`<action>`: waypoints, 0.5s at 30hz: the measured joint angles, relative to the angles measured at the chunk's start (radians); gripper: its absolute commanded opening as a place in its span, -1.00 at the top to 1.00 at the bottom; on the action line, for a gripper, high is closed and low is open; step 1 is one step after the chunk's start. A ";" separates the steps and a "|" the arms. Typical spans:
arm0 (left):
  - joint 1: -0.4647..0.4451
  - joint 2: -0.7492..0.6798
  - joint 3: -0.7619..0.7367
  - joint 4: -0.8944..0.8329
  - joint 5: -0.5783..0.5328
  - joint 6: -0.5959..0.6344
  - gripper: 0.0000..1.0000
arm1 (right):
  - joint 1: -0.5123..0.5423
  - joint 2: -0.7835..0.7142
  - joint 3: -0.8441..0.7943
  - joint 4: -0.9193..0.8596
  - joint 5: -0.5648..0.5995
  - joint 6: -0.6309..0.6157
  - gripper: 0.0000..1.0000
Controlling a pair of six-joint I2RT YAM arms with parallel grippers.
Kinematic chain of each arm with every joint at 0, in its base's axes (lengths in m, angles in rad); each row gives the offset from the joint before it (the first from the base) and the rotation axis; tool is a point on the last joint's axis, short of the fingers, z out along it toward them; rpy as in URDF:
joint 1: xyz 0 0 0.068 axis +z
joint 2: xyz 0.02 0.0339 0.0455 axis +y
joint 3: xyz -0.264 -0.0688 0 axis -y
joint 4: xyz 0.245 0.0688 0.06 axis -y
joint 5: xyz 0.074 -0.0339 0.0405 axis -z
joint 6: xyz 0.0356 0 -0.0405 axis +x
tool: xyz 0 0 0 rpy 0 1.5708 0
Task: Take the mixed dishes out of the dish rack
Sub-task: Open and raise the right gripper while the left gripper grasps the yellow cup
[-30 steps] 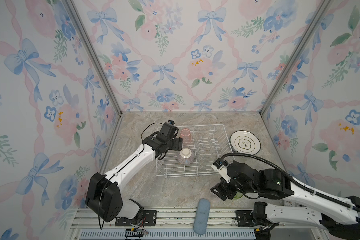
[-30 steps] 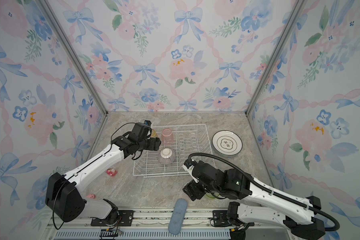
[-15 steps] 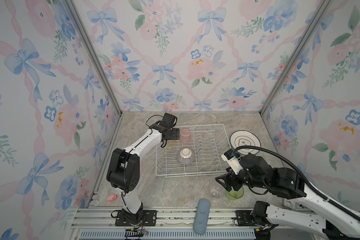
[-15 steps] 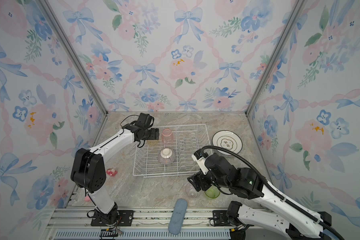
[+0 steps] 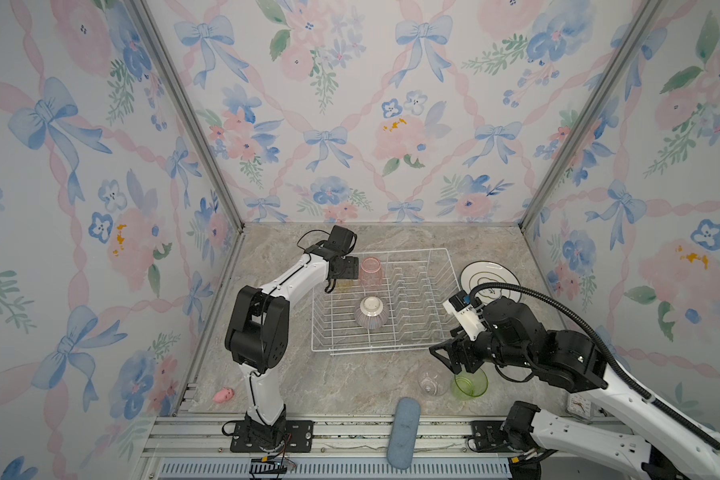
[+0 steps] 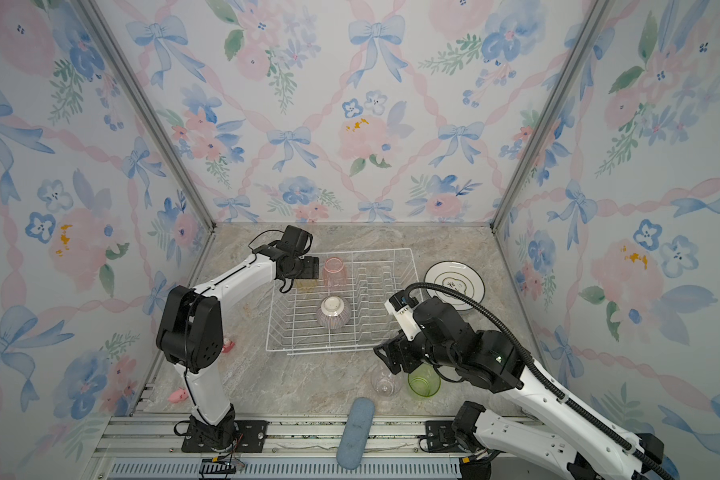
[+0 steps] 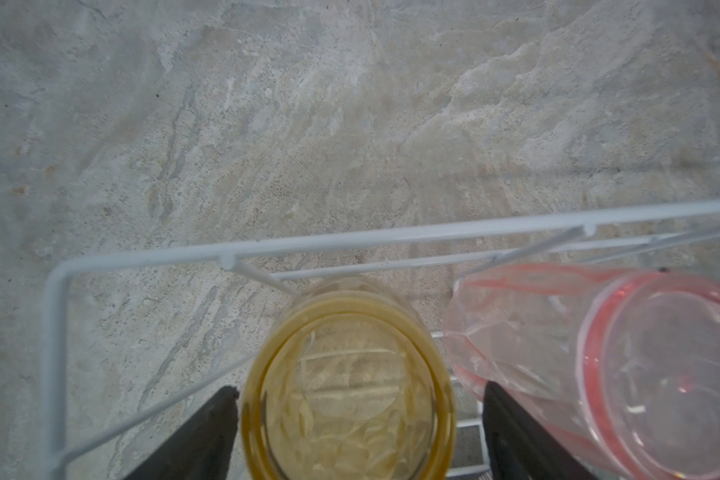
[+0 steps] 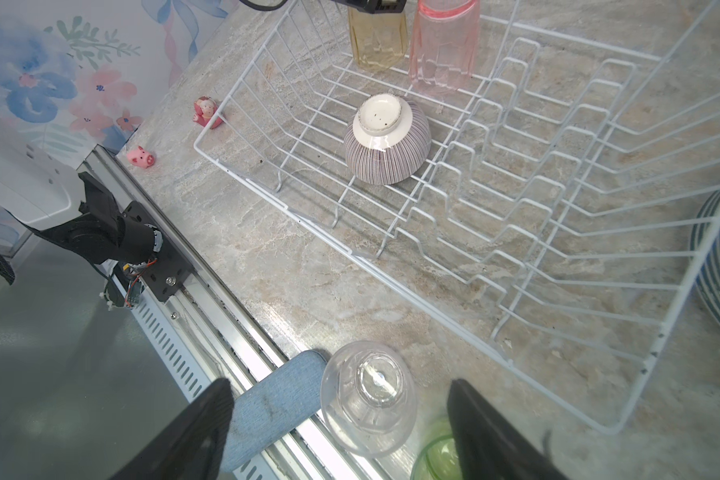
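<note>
In both top views the white wire dish rack [image 5: 366, 350] [image 6: 308, 351] holds a pink tumbler [image 5: 370, 272] [image 7: 599, 365], a yellow tumbler [image 6: 307, 284] [image 8: 377, 45] and an upturned striped bowl [image 5: 371, 312] [image 8: 385, 143]. My left gripper [image 5: 345, 279] [image 7: 358, 399] hangs open over the yellow tumbler, one finger on each side and a gap at one of them. A stack of plates [image 5: 487, 274] lies on the table right of the rack. My right gripper [image 5: 445, 358] [image 8: 341, 395] is open well above the clear tumbler [image 5: 432, 380] [image 8: 368, 399], which stands beside the green tumbler [image 5: 470, 383] [image 8: 433, 457].
A blue pad [image 5: 404, 432] lies across the front rail. A pink pig toy [image 5: 224, 395] sits at the front left and a pink figurine [image 8: 206, 111] by the rack's left side. A small clock [image 5: 577, 405] is at the front right. Walls close in three sides.
My left gripper moved to the rack's back left corner over the yellow tumbler, its jaws narrowing slightly. My right gripper rose a little, uncovering more of the clear and green tumblers.
</note>
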 measured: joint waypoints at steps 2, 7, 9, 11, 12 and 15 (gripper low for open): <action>0.000 0.006 0.003 0.000 0.000 0.001 -0.63 | -0.009 0.002 -0.003 0.008 -0.010 0.000 -0.68; 0.000 0.030 0.012 0.000 0.000 0.016 -0.52 | -0.024 0.003 -0.013 0.015 -0.026 0.000 -0.69; 0.000 0.032 0.012 -0.001 0.000 0.018 -0.48 | -0.027 0.003 -0.017 0.016 -0.029 0.000 -0.69; 0.000 0.032 0.014 0.000 0.000 0.021 -0.44 | -0.032 0.003 -0.022 0.020 -0.034 0.000 -0.69; 0.000 0.032 0.015 0.000 0.000 0.023 -0.41 | -0.034 0.003 -0.024 0.023 -0.035 0.000 -0.69; 0.002 0.032 0.015 0.000 0.002 0.032 -0.23 | -0.037 0.002 -0.030 0.030 -0.041 0.000 -0.69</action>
